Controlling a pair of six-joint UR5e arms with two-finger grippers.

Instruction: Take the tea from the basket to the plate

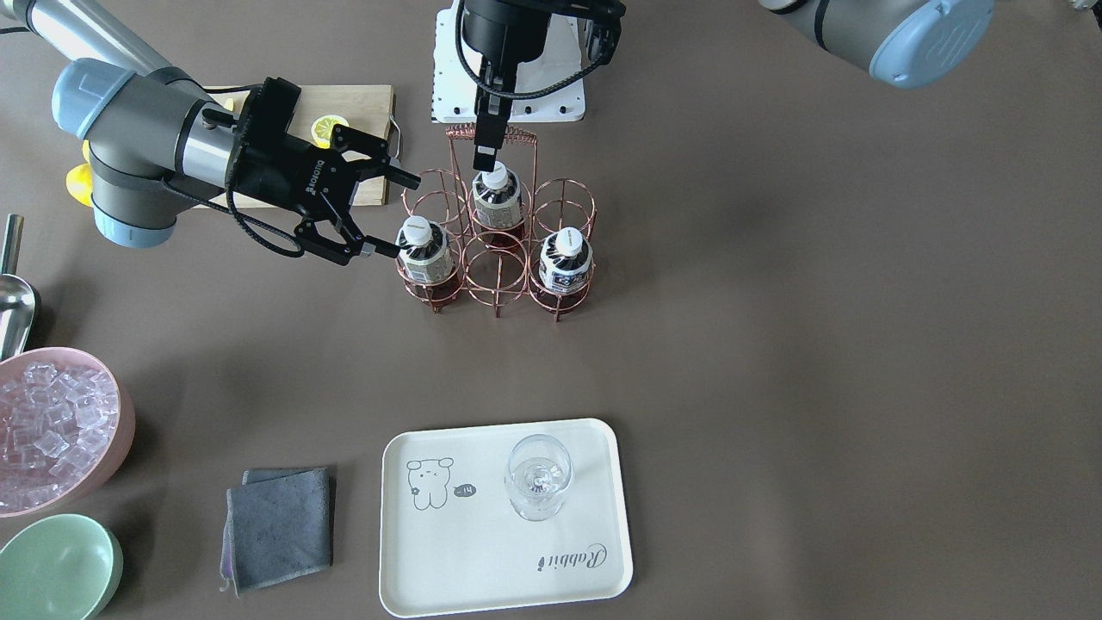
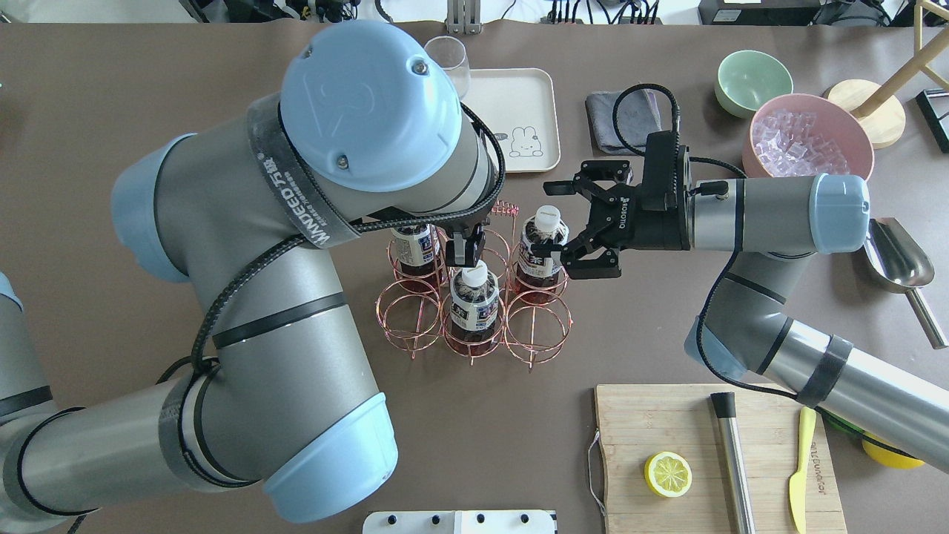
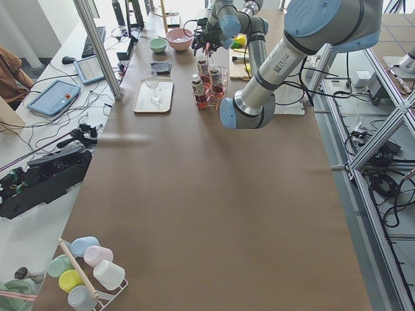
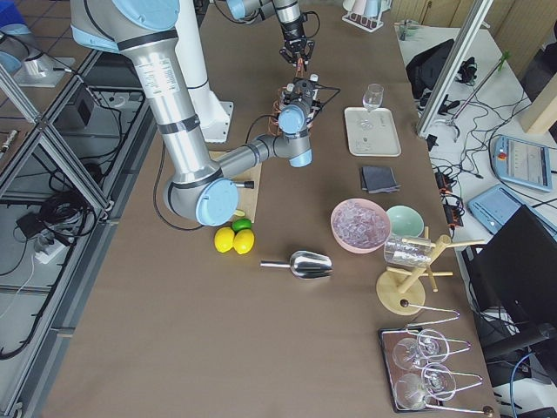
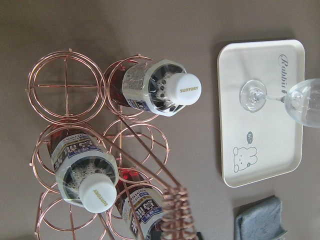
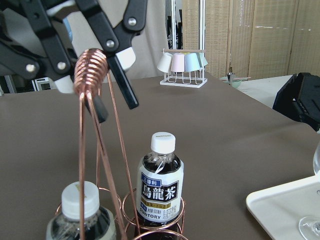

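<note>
The copper wire basket (image 1: 497,288) stands mid-table and holds three white-capped bottles of dark reddish-brown liquid (image 1: 424,250) (image 1: 498,194) (image 1: 564,258). Their labels look dark blue and white; some show a pale beige side. My right gripper (image 1: 394,215) is open, level with the top of the bottle nearest it (image 2: 541,241), its fingertips beside the cap. My left gripper (image 1: 485,155) hangs over the basket's handle coil; in the right wrist view its fingers (image 6: 125,75) stand apart on either side of the coil. The cream plate (image 1: 482,560) lies apart from the basket.
A wine glass (image 1: 538,475) stands on the plate. A grey cloth (image 1: 280,525), a pink bowl of ice (image 1: 52,426) and a green bowl (image 1: 56,568) lie beside it. A wooden board (image 2: 712,460) holds a lemon half, a knife and a metal rod.
</note>
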